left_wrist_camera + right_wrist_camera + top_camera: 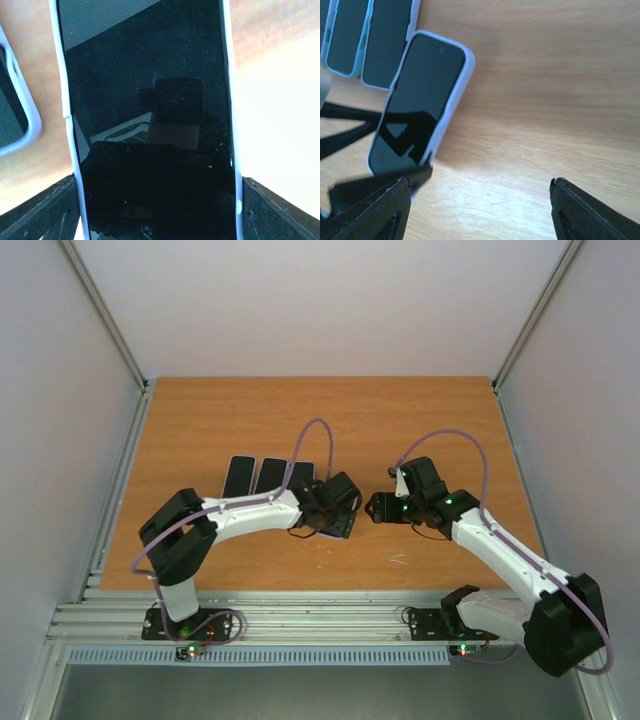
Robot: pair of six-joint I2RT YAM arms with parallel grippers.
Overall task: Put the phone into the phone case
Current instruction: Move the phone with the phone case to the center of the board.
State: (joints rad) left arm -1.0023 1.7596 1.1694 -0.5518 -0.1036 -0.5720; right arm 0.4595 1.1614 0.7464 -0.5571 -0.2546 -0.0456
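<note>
Phone [417, 100]: held above the counter [545, 75], screen up, inside the white case [464, 65].
Left jaws: wide, astride the phone's width; they pressed the case rim.
Right jaws: wide apart, empty, just beside the phone.
Step, as I judged it: confirm seating.
Method: press each corner straight down; avoid pushing the case into the neighbouring phones [385, 40].

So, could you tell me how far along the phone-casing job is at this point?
Done, by the look of it: the phone sits inside the white case, rim showing along both long sides. In hand: the left hand clasps the case's sides above the table; the right hand is open and empty beside it. Left: probably only setting it down and letting go; the lower corners are hidden.
</note>
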